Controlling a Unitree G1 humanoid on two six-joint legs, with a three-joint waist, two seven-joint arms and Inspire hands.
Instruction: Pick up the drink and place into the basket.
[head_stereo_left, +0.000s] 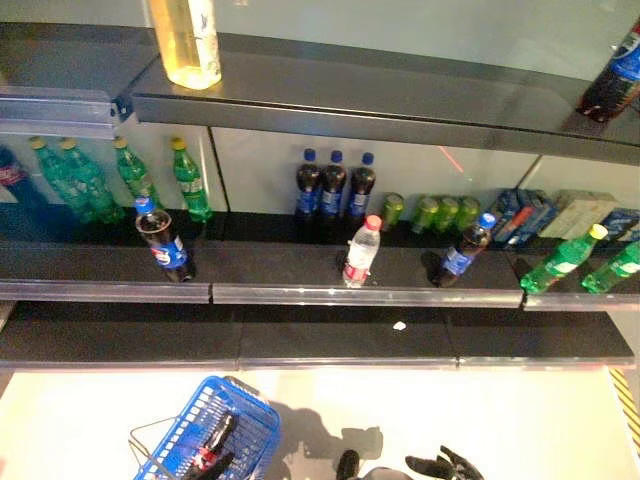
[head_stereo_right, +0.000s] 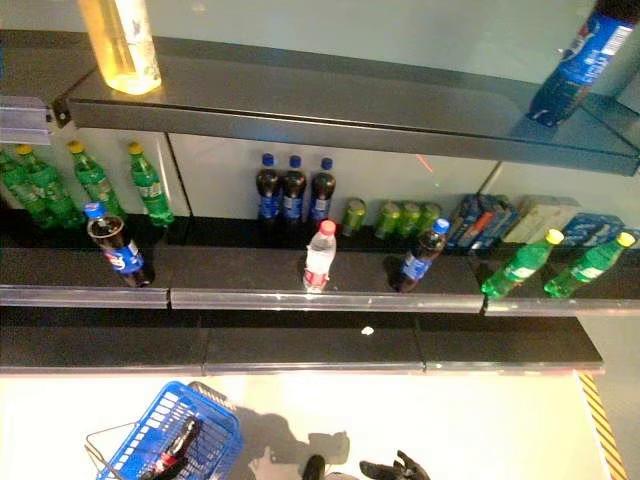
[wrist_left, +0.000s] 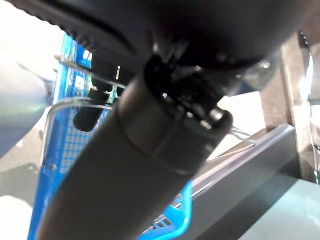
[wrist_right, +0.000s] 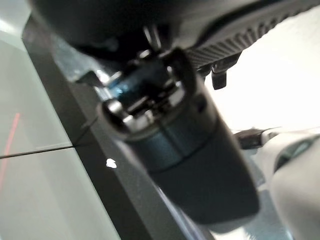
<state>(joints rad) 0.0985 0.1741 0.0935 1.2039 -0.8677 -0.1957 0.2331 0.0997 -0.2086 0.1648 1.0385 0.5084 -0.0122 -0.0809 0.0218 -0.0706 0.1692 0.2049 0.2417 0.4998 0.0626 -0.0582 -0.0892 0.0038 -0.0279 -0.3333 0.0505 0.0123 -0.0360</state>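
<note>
Currently positioned low with relaxed, empty fingers: right hand, nearest the upright water bottle on shelf ahead; left hand hooked on basket.

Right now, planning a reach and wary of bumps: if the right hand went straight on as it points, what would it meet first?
The right hand would probably meet the lower shelf near the white speck; depth is unclear.

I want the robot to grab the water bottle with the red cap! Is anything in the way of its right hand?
Nothing stands in front of the water bottle; it sits alone at the middle shelf's front edge, cola bottles behind it. The right robot hand hangs low, below the bottom shelf, which juts out, so the hand must rise past its edge.
</note>
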